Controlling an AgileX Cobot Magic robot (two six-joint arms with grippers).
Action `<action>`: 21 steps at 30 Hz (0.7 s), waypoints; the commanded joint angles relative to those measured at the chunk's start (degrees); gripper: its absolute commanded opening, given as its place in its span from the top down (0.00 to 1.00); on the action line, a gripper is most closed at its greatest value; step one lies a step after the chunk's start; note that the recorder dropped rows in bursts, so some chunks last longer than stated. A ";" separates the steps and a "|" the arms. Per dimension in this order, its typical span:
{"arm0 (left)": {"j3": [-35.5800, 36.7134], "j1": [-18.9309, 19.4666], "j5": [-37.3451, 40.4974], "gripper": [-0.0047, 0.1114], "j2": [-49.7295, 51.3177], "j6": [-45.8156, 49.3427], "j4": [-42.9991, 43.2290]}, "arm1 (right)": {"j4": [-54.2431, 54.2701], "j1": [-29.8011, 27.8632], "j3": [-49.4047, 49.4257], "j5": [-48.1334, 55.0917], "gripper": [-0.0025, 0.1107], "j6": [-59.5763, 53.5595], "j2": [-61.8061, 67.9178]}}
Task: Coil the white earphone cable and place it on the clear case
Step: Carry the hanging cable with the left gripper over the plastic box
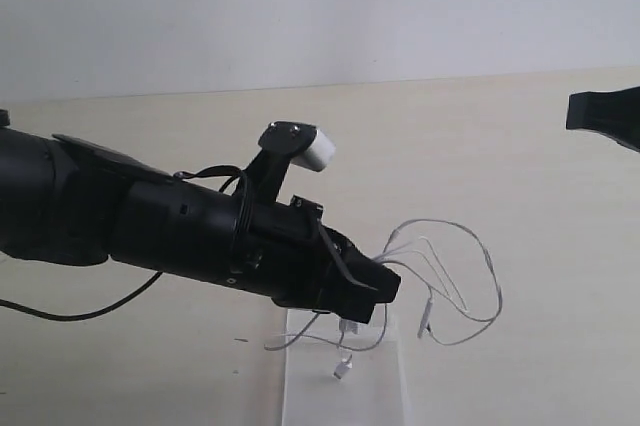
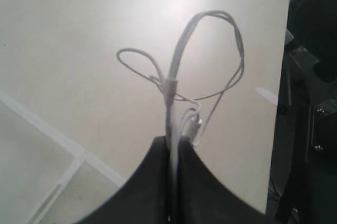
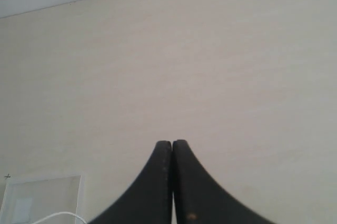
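Presently grips the white earphone cable (image 2: 170,103) in the left end effector (image 1: 385,286), clamped shut at lower centre of the exterior frame, with loops trailing rightward and ends hanging over the clear case (image 1: 380,396) at the bottom edge. Shows the right end effector (image 3: 172,145) at upper right, jaws pressed together, holding nothing.

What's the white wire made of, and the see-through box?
The white earphone cable looks like smooth, rubbery plastic: it bends in soft loops with a faint shine. The clear case looks like hard, glossy plastic: the table shows through it and its edges look whitish. Neither is certain from looks alone.
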 commanded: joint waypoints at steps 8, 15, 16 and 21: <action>-0.23 -0.25 -7.83 0.96 1.98 -8.08 -0.60 | -0.81 -0.28 -0.11 0.07 0.98 -0.50 -0.19; -0.23 -0.25 -10.94 0.96 1.98 -14.35 -0.60 | -0.81 -0.28 -0.11 -0.29 0.98 -0.50 -0.19; -0.23 -0.25 -11.58 0.96 1.98 -15.41 -0.60 | -0.81 -0.28 -0.11 -0.29 0.98 -0.50 -0.19; -0.23 -0.25 -13.38 0.96 1.98 -18.38 -0.60 | -0.81 -0.28 -0.11 -0.42 0.98 -0.50 -0.19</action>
